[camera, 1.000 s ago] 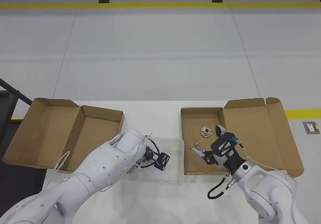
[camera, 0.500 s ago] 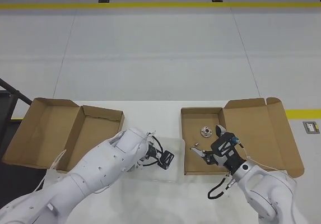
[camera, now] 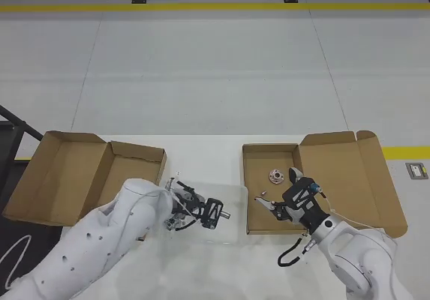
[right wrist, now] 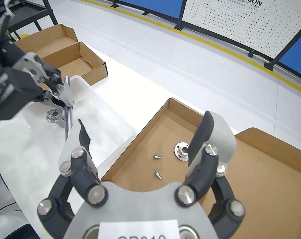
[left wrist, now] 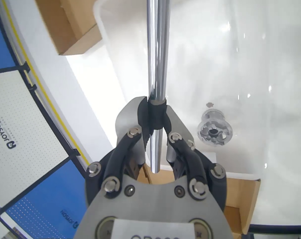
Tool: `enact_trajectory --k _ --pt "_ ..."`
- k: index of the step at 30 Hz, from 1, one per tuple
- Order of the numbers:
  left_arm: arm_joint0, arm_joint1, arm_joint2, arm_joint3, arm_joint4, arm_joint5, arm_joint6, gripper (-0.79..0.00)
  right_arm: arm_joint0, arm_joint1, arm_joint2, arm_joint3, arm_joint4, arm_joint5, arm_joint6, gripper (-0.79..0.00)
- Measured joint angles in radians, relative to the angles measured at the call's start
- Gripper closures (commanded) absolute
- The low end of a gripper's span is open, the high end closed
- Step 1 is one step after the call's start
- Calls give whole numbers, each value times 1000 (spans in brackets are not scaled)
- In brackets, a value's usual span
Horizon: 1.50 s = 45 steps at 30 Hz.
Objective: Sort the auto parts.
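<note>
One slim, mirror-bright chrome rod [left wrist: 157,38] is clamped near one end in the left gripper [left wrist: 154,115]. It is held above the clear tray [left wrist: 103,21] at the bench's [camera: 222,262] front middle, where a ribbed silver pulley [left wrist: 214,130] lies. The right gripper [right wrist: 145,130] hangs with jaws spread over the right cardboard box's [right wrist: 265,175] near edge. Farther in lie two small bolts [right wrist: 157,157] and a round flange [right wrist: 181,150].

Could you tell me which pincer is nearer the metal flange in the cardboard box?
Right. The right pincer hovers open over that box, beside the flange; the left pincer, shut on a steel rod, is over the clear bin alongside.
</note>
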Motion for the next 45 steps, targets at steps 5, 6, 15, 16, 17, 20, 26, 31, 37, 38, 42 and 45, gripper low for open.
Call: enact_trajectory --k 5,6,15,16,17,20,26,31,37,38,42,45 --pt "227 84 -256 -181 42 59 159 0 0 0 0 0 0 0 0 -785" --pt "261 90 -289 -200 56 64 195 0 0 0 0 0 0 0 0 -785" --pt "255 90 -283 -193 58 64 190 0 0 0 0 0 0 0 0 -785" --pt "258 90 -284 -190 54 68 193 0 0 0 0 0 0 0 0 -785" --pt "265 89 -289 -180 47 89 201 0 0 0 0 0 0 0 0 -785" --pt "281 88 -330 -154 -6 168 268 0 0 0 0 0 0 0 0 -785" --pt "337 103 -499 -101 -187 212 515 0 0 0 0 0 0 0 0 -785" --pt "394 115 -606 -65 -262 178 709 0 0 0 0 0 0 0 0 -785" --pt "446 125 -674 -62 -203 179 780 0 0 0 0 0 0 0 0 -785" --pt "456 126 -685 -58 -198 189 759 0 0 0 0 0 0 0 0 -785" --pt "485 124 -727 -27 -247 273 594 0 0 0 0 0 0 0 0 -785" --pt "489 123 -757 13 -369 308 431 0 0 0 0 0 0 0 0 -785"
